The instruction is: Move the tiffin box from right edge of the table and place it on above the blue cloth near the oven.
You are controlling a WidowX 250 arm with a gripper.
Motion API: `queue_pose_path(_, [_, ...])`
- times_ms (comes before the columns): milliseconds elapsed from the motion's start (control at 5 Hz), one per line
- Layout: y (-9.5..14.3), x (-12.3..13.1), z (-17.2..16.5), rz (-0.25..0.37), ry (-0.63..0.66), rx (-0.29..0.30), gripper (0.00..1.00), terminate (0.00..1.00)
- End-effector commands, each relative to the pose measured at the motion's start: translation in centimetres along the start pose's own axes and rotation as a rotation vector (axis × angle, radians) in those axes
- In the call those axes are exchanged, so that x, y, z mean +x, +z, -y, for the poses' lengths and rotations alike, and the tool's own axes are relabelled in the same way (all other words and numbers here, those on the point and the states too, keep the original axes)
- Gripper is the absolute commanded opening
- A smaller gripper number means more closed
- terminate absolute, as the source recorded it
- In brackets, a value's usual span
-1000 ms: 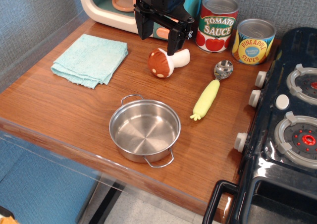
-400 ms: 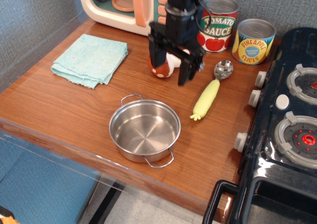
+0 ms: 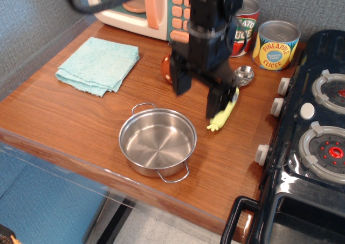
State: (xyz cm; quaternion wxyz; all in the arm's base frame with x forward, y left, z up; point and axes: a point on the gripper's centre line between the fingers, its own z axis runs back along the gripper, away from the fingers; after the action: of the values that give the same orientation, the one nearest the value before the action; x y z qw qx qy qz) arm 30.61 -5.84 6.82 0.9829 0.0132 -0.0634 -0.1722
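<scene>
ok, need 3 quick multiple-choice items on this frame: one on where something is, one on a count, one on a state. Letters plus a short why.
1. Where does the blue cloth lie?
A. Inside the tiffin box
B. On the table, left of the gripper
C. On the toy stove

2. How many cans show?
A. One
B. Two
C. Four

3. What is the gripper's state?
A. Open, holding nothing
B. Shut on the scoop
C. Shut on the pot's handle

Key:
1 B: the cloth lies flat on the table, in front of the oven.
2 B: the pineapple can and the tomato sauce can, partly hidden by the arm.
3 A: its fingers are spread apart near the empty tiffin box.
</scene>
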Motion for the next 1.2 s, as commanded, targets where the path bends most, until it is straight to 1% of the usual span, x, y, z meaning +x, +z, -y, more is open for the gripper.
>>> queue_pose_path(0, [-0.3,-2.5,0.6,0.05,0.116,0.02,1.0,0.0])
queue_pose_path(200, [-1.7,-2.4,1.6,0.047,0.151,0.017,1.0,0.0])
queue_pose_path(400, [-2.8,-2.3,2.1,0.069,0.188,0.013,1.0,0.0])
queue_pose_path(600, [-3.0,-2.1,2.4,0.094,0.205,-0.002,1.0,0.0])
queue_pose_path(800, [-3.5,-2.1,2.3,0.097,0.201,-0.012,0.0,0.0])
queue_pose_path(1000, [-3.5,-2.1,2.1,0.097,0.2,-0.008,0.0,0.0])
